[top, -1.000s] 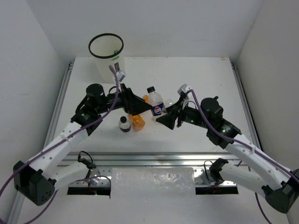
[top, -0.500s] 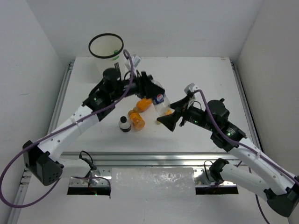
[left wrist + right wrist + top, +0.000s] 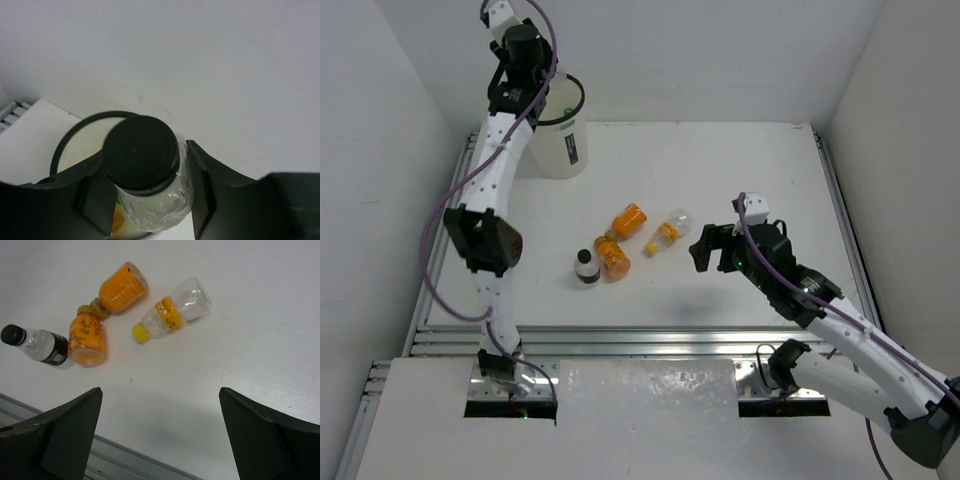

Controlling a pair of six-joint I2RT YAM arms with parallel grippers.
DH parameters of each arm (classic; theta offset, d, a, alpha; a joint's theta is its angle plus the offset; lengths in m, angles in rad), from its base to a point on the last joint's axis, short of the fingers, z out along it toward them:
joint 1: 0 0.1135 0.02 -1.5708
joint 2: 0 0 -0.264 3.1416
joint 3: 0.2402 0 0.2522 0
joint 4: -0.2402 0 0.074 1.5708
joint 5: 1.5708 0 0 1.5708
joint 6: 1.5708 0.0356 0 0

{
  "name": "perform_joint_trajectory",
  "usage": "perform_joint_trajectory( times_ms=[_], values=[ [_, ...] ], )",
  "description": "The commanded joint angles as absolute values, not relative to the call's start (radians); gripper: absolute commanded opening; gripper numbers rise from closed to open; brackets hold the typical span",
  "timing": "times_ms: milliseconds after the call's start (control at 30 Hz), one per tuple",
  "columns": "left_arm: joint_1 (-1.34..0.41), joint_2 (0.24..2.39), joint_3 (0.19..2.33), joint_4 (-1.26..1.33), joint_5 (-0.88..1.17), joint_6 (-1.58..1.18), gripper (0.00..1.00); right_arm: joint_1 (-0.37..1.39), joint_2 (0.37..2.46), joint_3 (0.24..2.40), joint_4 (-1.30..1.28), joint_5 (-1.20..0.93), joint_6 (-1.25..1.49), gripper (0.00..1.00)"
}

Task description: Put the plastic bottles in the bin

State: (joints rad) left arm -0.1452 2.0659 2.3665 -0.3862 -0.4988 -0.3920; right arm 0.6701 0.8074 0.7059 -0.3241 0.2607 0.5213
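Observation:
My left gripper (image 3: 145,160) is raised high at the back left, shut on a clear plastic bottle (image 3: 160,205) with a black cap, held between both fingers. Directly below it lies the black rim of the white bin (image 3: 65,145), which stands at the table's back left corner (image 3: 560,150). Several bottles lie mid-table: two orange ones (image 3: 122,287) (image 3: 86,337), a clear one with a yellow cap (image 3: 172,312), and a small dark-labelled one (image 3: 37,344). My right gripper (image 3: 160,390) hovers open and holds nothing, to the right of them (image 3: 712,250).
Aluminium rails (image 3: 620,340) run along the table's near edge, and another (image 3: 445,230) runs down its left side. White walls close in on the back and both sides. The left arm's elbow (image 3: 480,240) hangs above the table's left part.
My left arm closed on the black-capped bottle mid-table and swung it up over the bin. My right gripper opened and drew back to the right, leaving the yellow-capped bottle lying.

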Motion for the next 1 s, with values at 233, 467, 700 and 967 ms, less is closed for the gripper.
perform_joint_trajectory(
  times_ms=[233,467,700,967],
  values=[
    [-0.110,2.137,2.468,-0.271,-0.563,-0.232,1.00,0.641,0.995,0.658,-0.216,0.218,0.583,0.99],
    [-0.236,1.630,2.181,-0.483,-0.552,-0.291,1.00,0.621,1.395,0.859,-0.137,0.322,0.803,0.99],
    [-0.318,1.054,1.409,-0.408,-0.367,-0.477,1.00,0.588,1.716,1.149,-0.268,0.357,0.989,0.99],
    [-0.319,0.957,1.177,-0.465,-0.305,-0.428,1.00,0.584,1.913,1.240,-0.454,0.402,1.163,0.97]
  ],
)
